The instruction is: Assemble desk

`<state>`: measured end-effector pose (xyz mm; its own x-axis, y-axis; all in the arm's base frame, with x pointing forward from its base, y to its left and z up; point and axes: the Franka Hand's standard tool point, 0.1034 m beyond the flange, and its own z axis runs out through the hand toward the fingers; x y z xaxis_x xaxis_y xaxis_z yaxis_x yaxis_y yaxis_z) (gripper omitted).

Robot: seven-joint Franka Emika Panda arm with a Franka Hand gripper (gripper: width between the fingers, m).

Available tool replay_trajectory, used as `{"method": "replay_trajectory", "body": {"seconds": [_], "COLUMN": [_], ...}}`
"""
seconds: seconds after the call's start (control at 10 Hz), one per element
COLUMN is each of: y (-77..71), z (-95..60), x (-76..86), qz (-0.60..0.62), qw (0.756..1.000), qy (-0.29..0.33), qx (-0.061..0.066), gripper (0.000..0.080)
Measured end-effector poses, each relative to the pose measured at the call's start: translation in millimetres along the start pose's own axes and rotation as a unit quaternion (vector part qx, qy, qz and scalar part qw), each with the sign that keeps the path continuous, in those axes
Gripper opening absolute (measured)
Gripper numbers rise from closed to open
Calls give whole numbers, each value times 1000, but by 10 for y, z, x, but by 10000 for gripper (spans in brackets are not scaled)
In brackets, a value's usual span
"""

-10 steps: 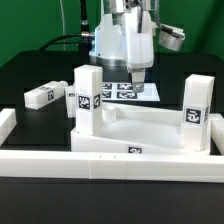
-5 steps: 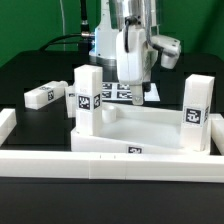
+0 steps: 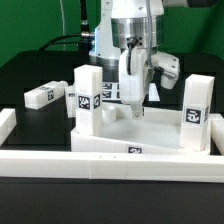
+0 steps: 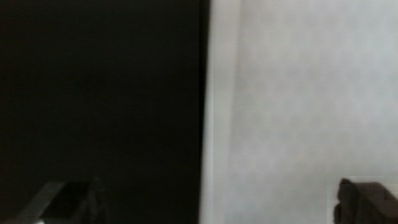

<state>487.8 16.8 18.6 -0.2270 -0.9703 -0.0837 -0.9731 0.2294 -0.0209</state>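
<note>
The white tray-like tabletop (image 3: 150, 131) lies in the middle of the black table. One tagged leg (image 3: 88, 98) stands upright at its corner on the exterior view's left. A second leg (image 3: 196, 108) stands at the corner on the right. A loose leg (image 3: 40, 96) lies flat further left. My gripper (image 3: 133, 110) points straight down over the tabletop's far edge, between the two upright legs. In the wrist view its fingertips (image 4: 365, 200) stand wide apart and the gripper (image 4: 214, 205) is open. Between them are only black table and a blurred white surface (image 4: 302, 100).
The marker board (image 3: 112, 92) lies behind the tabletop, partly hidden by the arm. A long white border bar (image 3: 110, 163) runs along the front, and another (image 3: 6, 120) sits at the exterior view's left. Cables hang behind the arm.
The gripper has come down and forward from above the marker board to the tabletop's far edge, turning about its axis on the way. Its jaws stayed open. The parts have not moved.
</note>
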Motion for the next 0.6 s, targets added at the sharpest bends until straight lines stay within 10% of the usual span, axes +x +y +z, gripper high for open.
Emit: {"method": "replay_trajectory", "body": {"seconds": [0.2,0.5,0.6], "y": [24,27,29], "z": [77,83,86], "x": [22,25,26], "qz": [-1,-2,-2], "qw": [1000,1000,1000], "qy": [3,4,4], "qx": [-8,-8,-8], "gripper": [649,238,238]}}
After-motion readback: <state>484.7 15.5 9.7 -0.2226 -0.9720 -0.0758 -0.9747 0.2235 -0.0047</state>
